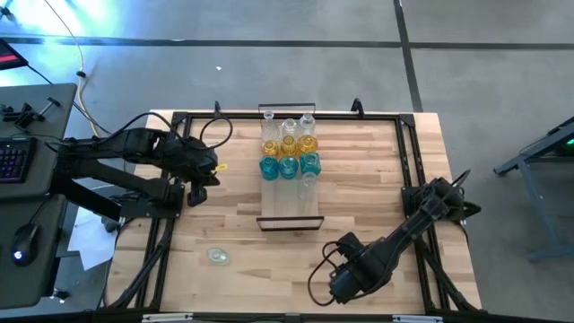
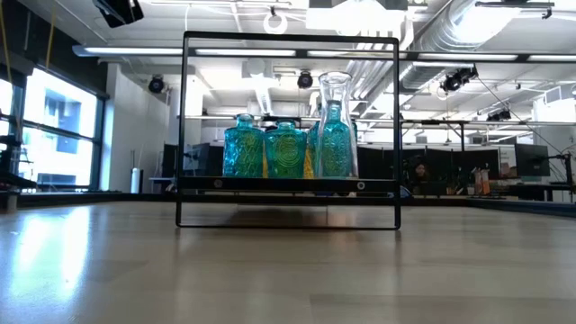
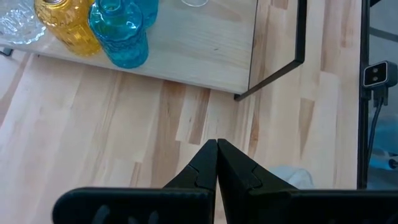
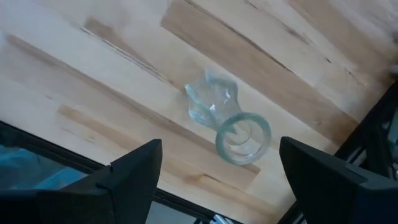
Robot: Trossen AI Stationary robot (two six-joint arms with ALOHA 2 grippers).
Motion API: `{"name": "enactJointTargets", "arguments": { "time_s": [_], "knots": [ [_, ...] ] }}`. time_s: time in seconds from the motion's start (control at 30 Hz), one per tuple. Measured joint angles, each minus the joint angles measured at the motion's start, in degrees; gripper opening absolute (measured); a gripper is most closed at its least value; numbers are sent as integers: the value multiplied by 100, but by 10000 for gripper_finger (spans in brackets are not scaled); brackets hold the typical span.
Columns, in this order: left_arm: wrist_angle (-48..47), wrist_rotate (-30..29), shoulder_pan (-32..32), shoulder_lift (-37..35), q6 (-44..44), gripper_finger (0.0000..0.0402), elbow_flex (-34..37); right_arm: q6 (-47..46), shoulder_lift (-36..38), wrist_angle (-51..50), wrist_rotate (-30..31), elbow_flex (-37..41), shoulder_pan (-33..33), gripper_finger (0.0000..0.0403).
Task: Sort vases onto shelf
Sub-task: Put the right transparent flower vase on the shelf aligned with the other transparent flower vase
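Observation:
The shelf [image 1: 289,208] stands mid-table. On its far half stand clear, amber [image 1: 288,144] and teal [image 1: 287,167] vases in rows, with one clear vase [image 2: 335,117] nearest the free end. My right gripper [image 4: 225,173], low at the near right [image 1: 345,274], points down and is open. A clear vase [image 4: 227,127] stands on the table below, in line with the gap between the fingers and untouched. Another clear vase [image 1: 217,256] sits on the table at the near left. My left gripper [image 3: 216,148] is shut on nothing and hangs over the table left of the shelf [image 1: 195,188].
A black frame [image 1: 408,152] runs round the tabletop, and its near bar passes close to the clear vase under my right gripper. The near half of the shelf board [image 3: 199,56] is bare but for one clear vase. Bare table lies between the shelf and both arms.

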State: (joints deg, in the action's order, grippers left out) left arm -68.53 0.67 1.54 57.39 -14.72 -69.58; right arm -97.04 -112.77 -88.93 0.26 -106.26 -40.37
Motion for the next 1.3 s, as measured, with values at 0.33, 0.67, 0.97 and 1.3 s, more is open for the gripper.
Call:
{"name": "enactJointTargets", "arguments": {
  "time_s": [0.33, 0.67, 0.97, 1.3],
  "knots": [
    [0, -118, 0, -2, -2, 1, 0, 1, 4, 284, 115, 15, 21, 306],
    [-2, -118, 0, 0, -4, 1, 0, -1, 4, 418, 118, 22, 4, 306],
    [-4, -116, 0, -2, -5, 1, 0, -47, 4, 449, 122, 22, -84, 307],
    [-19, -118, 0, 0, -7, 1, 0, -1, -260, 482, 220, 27, -107, 307]
  ]
}}
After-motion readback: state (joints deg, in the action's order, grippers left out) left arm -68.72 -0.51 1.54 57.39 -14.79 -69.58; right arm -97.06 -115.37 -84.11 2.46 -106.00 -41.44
